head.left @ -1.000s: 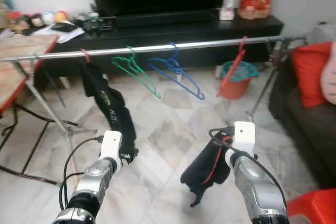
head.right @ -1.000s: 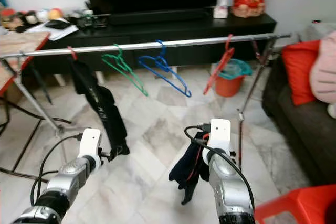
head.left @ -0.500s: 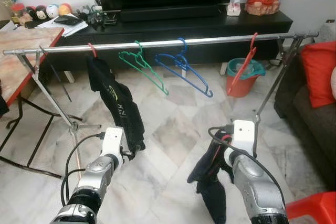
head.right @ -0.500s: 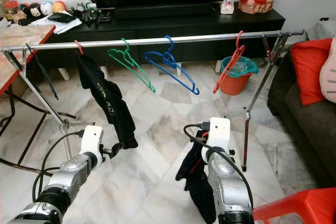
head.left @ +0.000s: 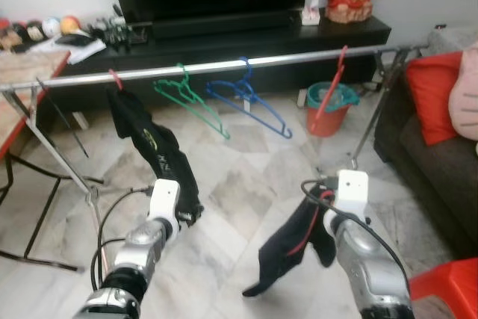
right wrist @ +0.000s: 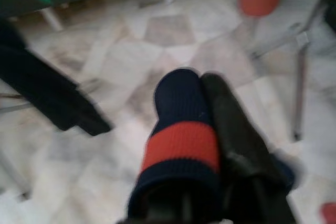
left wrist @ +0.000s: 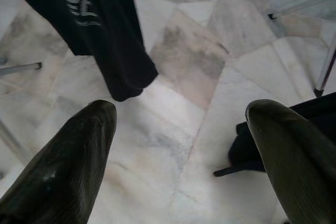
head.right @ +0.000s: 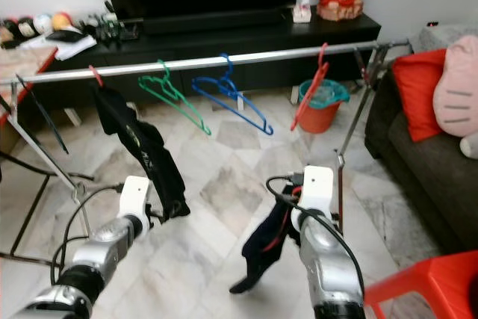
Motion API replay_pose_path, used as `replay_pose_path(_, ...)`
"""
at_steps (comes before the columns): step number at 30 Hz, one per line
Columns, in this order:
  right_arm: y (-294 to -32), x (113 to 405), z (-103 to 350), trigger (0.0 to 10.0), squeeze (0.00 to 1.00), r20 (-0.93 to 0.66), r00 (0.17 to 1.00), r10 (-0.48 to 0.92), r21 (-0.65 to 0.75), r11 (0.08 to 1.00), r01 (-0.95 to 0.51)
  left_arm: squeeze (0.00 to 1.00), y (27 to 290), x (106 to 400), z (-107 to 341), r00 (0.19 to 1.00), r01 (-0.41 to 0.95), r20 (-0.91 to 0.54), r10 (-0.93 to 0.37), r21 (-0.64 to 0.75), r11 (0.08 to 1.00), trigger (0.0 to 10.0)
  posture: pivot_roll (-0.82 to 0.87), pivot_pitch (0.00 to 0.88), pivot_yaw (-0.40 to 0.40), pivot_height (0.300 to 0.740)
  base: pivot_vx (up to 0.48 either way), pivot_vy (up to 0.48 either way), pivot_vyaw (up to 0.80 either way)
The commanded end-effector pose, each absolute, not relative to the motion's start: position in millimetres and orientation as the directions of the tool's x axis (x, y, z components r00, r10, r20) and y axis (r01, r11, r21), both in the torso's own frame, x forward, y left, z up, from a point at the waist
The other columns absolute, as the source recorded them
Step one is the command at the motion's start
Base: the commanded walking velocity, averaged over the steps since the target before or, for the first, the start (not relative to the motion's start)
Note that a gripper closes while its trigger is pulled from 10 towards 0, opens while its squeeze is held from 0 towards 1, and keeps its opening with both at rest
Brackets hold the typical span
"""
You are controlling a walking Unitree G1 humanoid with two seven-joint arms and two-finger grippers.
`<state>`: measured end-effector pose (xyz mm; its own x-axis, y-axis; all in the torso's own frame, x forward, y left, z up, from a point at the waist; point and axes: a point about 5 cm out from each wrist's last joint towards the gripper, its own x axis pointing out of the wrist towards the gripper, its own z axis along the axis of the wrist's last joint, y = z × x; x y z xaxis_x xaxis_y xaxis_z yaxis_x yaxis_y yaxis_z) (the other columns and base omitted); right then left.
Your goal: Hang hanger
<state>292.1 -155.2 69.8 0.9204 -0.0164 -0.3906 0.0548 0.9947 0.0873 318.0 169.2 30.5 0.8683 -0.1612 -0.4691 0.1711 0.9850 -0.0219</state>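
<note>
Dark garment (head.left: 287, 248) with red trim hangs limp from the right gripper (head.left: 326, 218), low over the tiled floor (head.left: 246, 184) and well short of the rail (head.left: 224, 65). Right wrist view: the fingers (right wrist: 236, 135) are closed, with navy cloth banded in red (right wrist: 181, 145) draped over them.

Judged handling: light load, soft floppy cloth that swings and can slide off.

Right arm is bent, forearm pointing forward and down, wrist near mid-height. Left gripper (head.left: 183, 218) is raised forward to the left, fingers (left wrist: 68, 156) spread wide and empty, just beside the hem of the black garment (head.left: 160, 155) already on the rail.

Also on the rail: green hanger (head.left: 187, 98), blue hanger (head.left: 250, 102), red hanger (head.left: 332, 91) toward the right. An orange bucket (head.left: 328, 113) stands behind it.
</note>
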Motion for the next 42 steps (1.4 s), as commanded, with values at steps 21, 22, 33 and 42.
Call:
replay_pose_path(21,-155,298,83,10.0,0.0,-0.341,0.94,-0.023,0.081,0.995,0.054,0.0,171,318,31,0.87,0.19,-0.465,-0.166,0.004,0.982,10.0,-0.16,0.0,0.106,0.74,0.0,0.091,0.0)
replay_pose_path(22,-155,298,83,10.0,0.0,-0.341,0.94,-0.023,0.081,0.995,0.054,0.0,171,318,31,0.868,0.193,-0.467,-0.168,0.005,0.981,10.0,-0.16,0.0,0.106,0.74,0.0,0.0,0.0)
replay_pose_path(33,-150,301,88,10.0,0.0,-0.338,0.941,0.037,0.071,0.997,-0.013,0.0,169,316,30,0.866,0.207,-0.466,-0.183,0.0,0.978,10.0,-0.16,0.0,0.109,0.74,0.0,0.0,0.0)
replay_pose_path(42,-150,305,97,10.0,0.0,-0.297,0.954,0.045,0.035,0.999,-0.036,0.0,168,314,29,0.864,0.2,-0.47,-0.182,-0.011,0.98,10.0,-0.16,0.0,0.107,0.74,0.0,0.0,0.0)
